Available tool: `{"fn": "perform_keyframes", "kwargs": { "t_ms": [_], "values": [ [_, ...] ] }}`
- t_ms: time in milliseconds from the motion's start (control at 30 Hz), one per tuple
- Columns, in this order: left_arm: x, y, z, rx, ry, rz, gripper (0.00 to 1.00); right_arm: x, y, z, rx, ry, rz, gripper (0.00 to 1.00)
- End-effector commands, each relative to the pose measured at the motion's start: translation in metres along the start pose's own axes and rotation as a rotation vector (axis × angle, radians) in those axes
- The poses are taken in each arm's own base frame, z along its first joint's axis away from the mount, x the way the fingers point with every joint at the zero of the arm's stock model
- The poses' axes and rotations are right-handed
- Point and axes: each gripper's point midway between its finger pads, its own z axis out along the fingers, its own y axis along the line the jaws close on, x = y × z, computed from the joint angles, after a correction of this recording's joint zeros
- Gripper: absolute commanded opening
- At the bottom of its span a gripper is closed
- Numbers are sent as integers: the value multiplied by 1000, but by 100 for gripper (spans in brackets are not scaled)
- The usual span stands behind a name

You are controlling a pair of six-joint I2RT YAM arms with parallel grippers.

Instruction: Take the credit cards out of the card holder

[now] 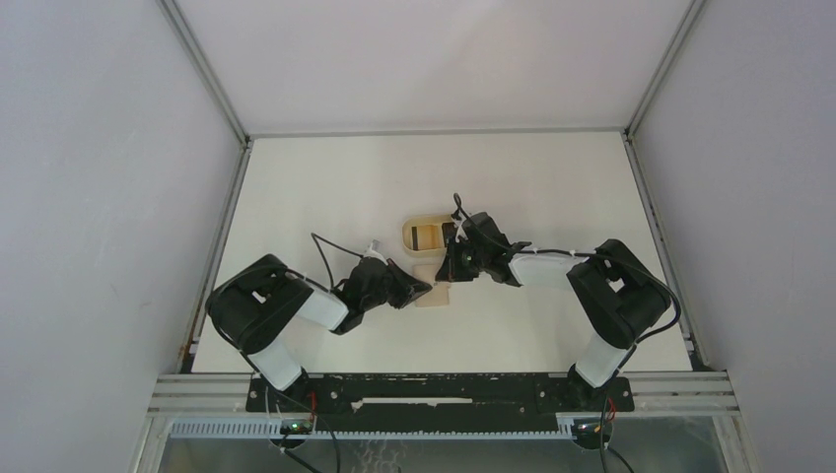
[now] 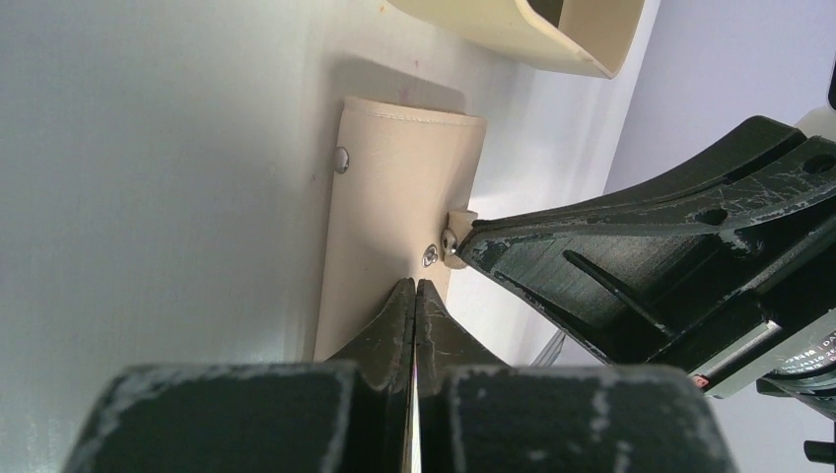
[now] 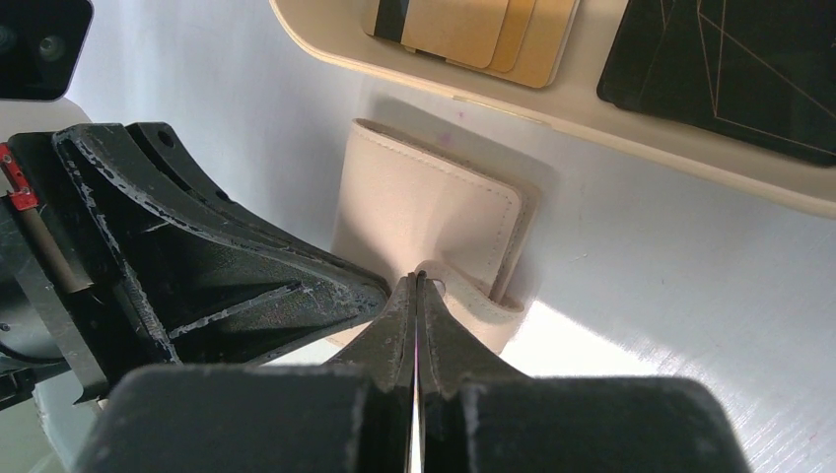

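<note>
Tab of the card holder (image 3: 434, 207) is pinched by the right gripper (image 3: 416, 286), its fingers fully closed. The left gripper (image 2: 414, 291) is closed tight at the holder's edge

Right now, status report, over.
Left end effector shut at card holder; right end effector shut on its tab. Credit cards in tray. Nothing blocking.

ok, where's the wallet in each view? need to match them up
Top external: wallet at centre, just on the near side of the tray.
Left wrist: centre, standing tall in the frame, with the tray at the top edge.
Right wrist: centre, tab toward the camera, with the tray across the top.
Shared landmark: the tray, just beyond the wallet in all three views.
</note>
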Motion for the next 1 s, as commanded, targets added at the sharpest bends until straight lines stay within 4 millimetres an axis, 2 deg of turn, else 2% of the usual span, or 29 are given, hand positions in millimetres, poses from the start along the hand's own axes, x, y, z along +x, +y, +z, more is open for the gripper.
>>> {"fn": "perform_keyframes", "kwargs": {
  "t_ms": [0,133,533,967],
  "values": [
    [-4,10,-2,-42,-18,33,0,-19,13,-3,-27,-55,-34,0],
    [-4,10,-1,-44,-16,37,0,-20,21,-3,-49,-59,-40,0],
    [-4,11,-1,-51,-15,40,0,-9,23,7,-53,-18,-42,0],
    [-7,14,-4,-56,-24,39,0,4,4,14,13,24,-46,0]
  ]
}}
